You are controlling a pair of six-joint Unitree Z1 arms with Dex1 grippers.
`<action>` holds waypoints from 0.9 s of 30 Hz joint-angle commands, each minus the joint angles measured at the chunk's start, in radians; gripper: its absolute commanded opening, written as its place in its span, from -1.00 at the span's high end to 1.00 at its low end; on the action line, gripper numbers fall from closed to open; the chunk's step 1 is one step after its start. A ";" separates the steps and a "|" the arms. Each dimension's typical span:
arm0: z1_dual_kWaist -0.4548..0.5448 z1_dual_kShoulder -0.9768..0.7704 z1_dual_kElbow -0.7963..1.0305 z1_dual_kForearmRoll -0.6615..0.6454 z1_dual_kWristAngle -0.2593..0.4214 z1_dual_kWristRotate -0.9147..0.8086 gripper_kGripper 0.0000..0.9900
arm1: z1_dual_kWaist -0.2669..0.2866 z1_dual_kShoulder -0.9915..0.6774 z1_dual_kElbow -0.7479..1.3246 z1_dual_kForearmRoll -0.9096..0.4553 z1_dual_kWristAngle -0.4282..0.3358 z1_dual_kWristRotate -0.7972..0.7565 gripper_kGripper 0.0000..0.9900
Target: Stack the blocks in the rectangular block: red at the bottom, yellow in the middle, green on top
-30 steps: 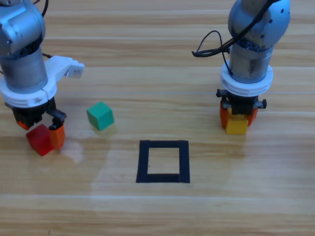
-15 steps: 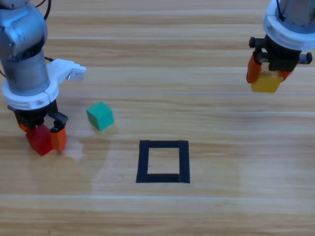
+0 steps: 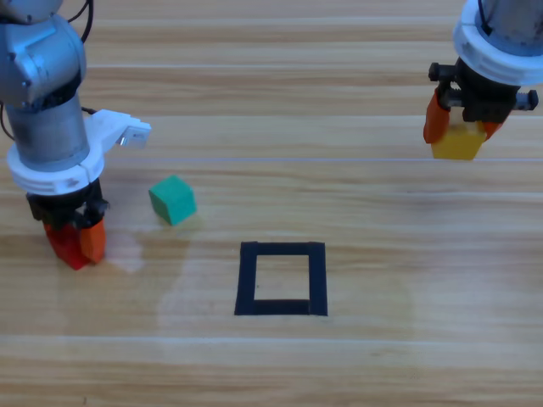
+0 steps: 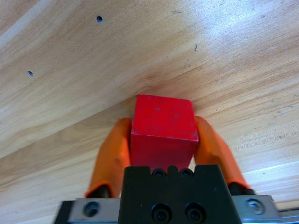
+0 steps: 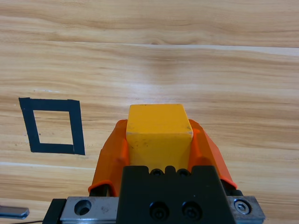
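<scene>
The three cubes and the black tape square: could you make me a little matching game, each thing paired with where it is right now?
Things:
1. red cube
2. yellow cube
3. green cube
4. tape square

Places:
A. lying free on the table
B. between the left gripper's jaws
C. holding only bare wood
D. between the right gripper's jaws

Pairs: 1-B, 2-D, 3-A, 4-C

Pale wooden table with long grain lines, softly glossy.
</scene>
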State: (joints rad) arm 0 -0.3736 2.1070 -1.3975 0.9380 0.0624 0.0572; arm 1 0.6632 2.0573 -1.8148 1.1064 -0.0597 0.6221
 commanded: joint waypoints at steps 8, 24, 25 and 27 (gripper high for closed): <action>-0.074 0.007 -0.155 0.102 0.027 -0.246 1.00 | -0.019 -0.034 0.037 0.009 0.018 -0.002 0.81; -0.384 0.122 -0.528 0.386 -0.001 -0.909 1.00 | -0.019 -0.042 0.040 0.010 0.026 -0.005 0.81; -0.392 0.130 -0.532 0.393 -0.003 -0.933 1.00 | -0.019 -0.042 0.040 0.010 0.026 -0.005 0.81; -0.410 0.145 -0.543 0.393 -0.009 -0.965 1.00 | -0.019 -0.040 0.040 0.009 0.026 -0.005 0.81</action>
State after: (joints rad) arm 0 -0.7237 2.1708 -1.9257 1.3162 0.0699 -0.8636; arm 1 0.6632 2.0352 -1.8027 1.1064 -0.0517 0.6220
